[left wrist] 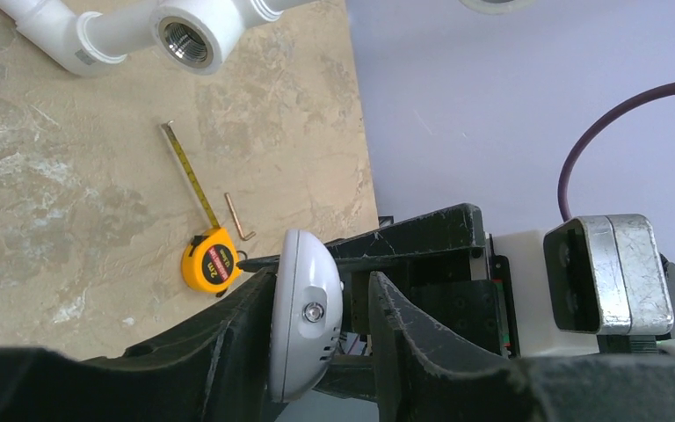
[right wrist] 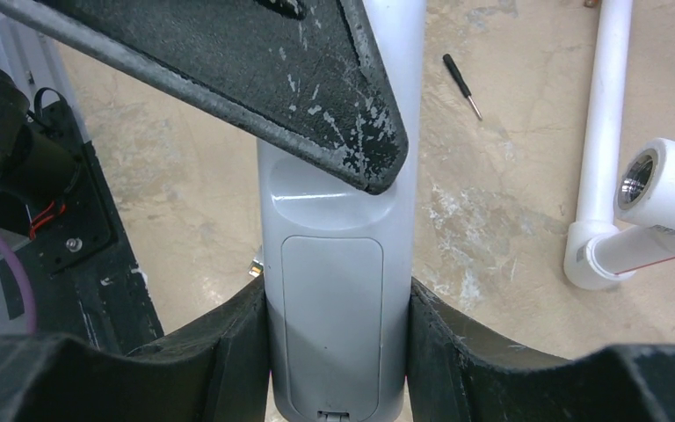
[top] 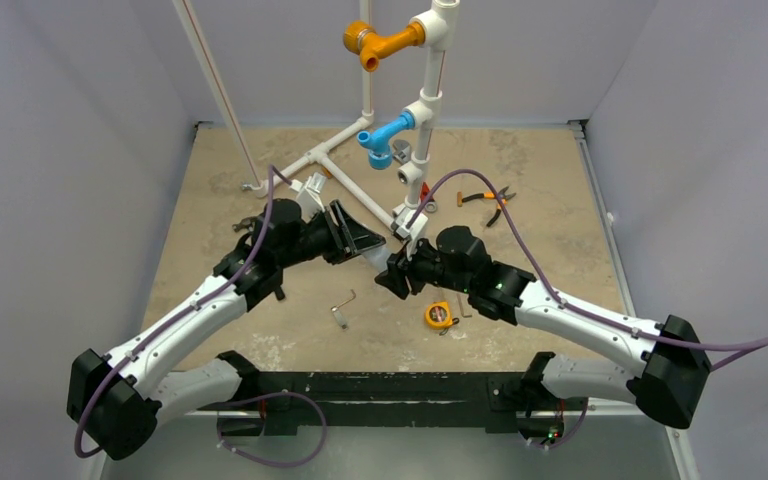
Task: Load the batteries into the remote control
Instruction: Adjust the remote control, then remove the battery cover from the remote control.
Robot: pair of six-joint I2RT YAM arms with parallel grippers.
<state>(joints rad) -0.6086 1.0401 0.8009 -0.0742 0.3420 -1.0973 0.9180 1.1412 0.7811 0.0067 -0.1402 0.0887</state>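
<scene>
Both arms reach inward, elbows low, wrists meeting just beyond and left of the yellow tape measure (top: 439, 315). The remote control (right wrist: 332, 264) is held off the table there, its long axis running gripper to gripper. Its emitter end points at the left wrist, and the closed battery cover faces the right wrist camera. The right gripper (right wrist: 336, 308) clamps its sides. The left gripper (left wrist: 321, 286) has its jaws slightly apart, one finger touching the remote and the other clear.

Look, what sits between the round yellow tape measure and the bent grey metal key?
Nothing; the top view shows only bare tan tabletop there.
</scene>
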